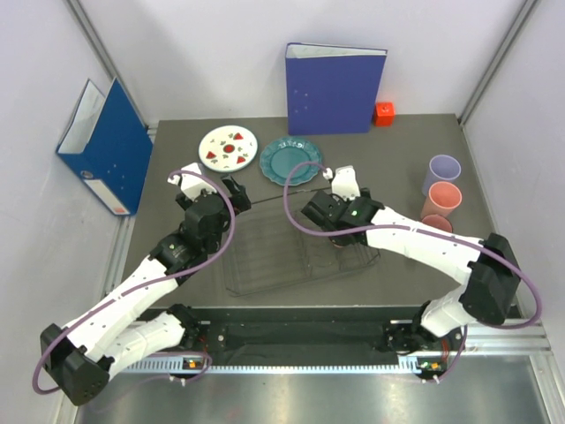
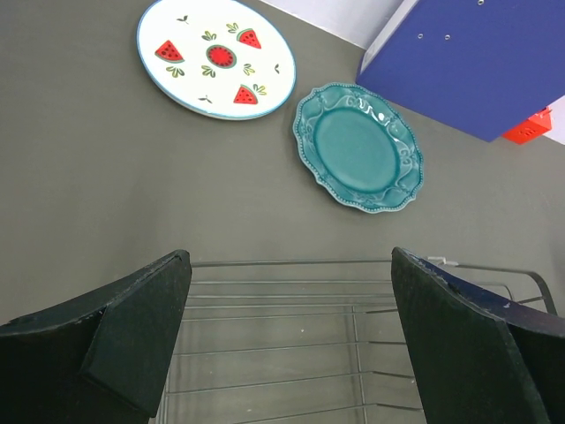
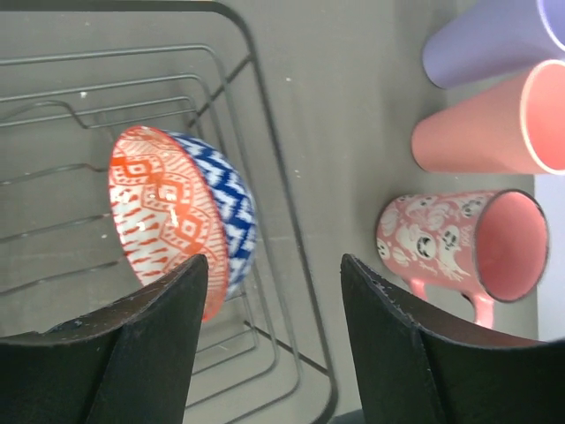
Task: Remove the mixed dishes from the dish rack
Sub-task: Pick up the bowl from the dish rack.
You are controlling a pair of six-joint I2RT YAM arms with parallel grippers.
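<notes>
The dish rack [image 1: 291, 252] sits mid-table, with wire slots [image 2: 353, 318] and a rim [image 3: 265, 150]. A red-and-blue patterned bowl [image 3: 181, 216] stands on edge at its right end, hidden under the arm in the top view. My right gripper [image 3: 274, 265] is open just above the rack's right rim, its left finger [image 3: 150, 344] beside the bowl; it also shows in the top view [image 1: 342, 237]. My left gripper [image 2: 290, 261] is open and empty over the rack's far left edge [image 1: 212, 185]. The watermelon plate [image 1: 228, 148] and teal plate [image 1: 290, 160] lie behind the rack. The lavender cup [image 1: 443, 170] and two pink cups [image 1: 444, 198] [image 1: 437, 225] stand to its right.
A purple-blue binder [image 1: 334, 87] stands at the back with a small red cube [image 1: 383, 113] beside it. A blue binder [image 1: 104, 146] leans off the table's left edge. White walls close in on three sides.
</notes>
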